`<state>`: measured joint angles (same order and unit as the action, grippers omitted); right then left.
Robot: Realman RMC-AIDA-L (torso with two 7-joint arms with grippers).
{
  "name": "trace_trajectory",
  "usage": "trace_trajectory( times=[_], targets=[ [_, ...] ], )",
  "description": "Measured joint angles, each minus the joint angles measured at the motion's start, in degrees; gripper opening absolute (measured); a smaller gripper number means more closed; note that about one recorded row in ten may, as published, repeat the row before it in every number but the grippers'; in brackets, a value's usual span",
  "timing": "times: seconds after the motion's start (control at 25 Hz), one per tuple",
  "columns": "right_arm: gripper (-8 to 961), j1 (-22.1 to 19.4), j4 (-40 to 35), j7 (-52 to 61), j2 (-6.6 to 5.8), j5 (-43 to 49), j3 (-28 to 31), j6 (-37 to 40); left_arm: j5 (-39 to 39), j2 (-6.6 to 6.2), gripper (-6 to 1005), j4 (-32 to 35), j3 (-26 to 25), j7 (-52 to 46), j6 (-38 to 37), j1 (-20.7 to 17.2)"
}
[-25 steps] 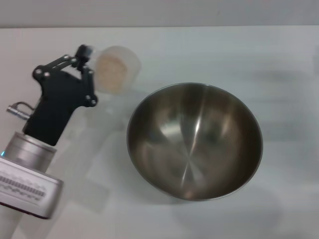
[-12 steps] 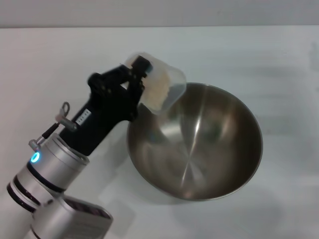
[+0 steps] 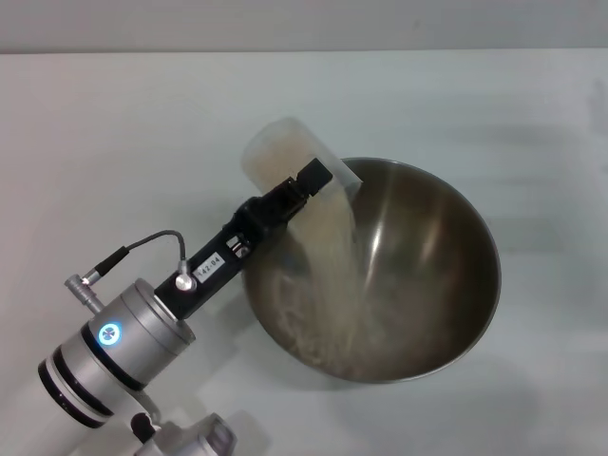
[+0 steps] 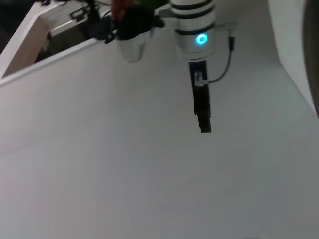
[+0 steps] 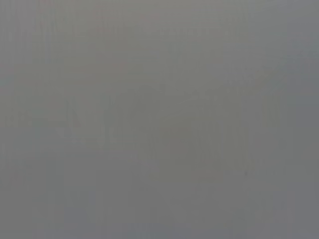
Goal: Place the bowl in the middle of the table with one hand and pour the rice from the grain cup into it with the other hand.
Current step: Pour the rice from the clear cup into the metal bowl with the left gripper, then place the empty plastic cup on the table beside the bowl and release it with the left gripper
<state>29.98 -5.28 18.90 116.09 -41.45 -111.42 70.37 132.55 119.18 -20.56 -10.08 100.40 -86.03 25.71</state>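
The steel bowl (image 3: 446,285) sits on the white table (image 3: 104,133), right of centre in the head view. My left gripper (image 3: 304,185) is shut on the frosted grain cup (image 3: 283,152), which is held tipped steeply over the bowl's far-left rim. Rice (image 3: 334,275) falls from the cup in a pale stream and spreads over the bowl's bottom. The head view does not show my right gripper. In the left wrist view a black gripper (image 4: 205,122), probably the right one, hangs far off, edge-on, under a silver arm with a blue light, holding nothing.
White tabletop lies open on all sides of the bowl. The left arm (image 3: 123,342) reaches in from the front left with a thin cable looping off it. The right wrist view is plain grey.
The left gripper carried the cup from the back left to the bowl's rim and rolled it over. Rice that sat inside the cup now pours into the bowl.
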Motion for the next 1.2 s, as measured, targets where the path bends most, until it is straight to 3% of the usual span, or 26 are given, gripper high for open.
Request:
trace_trajectory(
  times=[0.6, 1.2],
  targets=[
    [467, 0.2, 0.1, -1.3, -0.17, -0.1, 0.6, -1.0, 1.4, 0.00, 23, -0.2, 1.8, 17.3, 0.4, 0.1],
    [466, 0.2, 0.1, -1.3, -0.16, 0.0, 0.5, -1.1, 1.6, 0.00, 22, 0.0, 2.3, 18.4, 0.4, 0.0]
  ],
)
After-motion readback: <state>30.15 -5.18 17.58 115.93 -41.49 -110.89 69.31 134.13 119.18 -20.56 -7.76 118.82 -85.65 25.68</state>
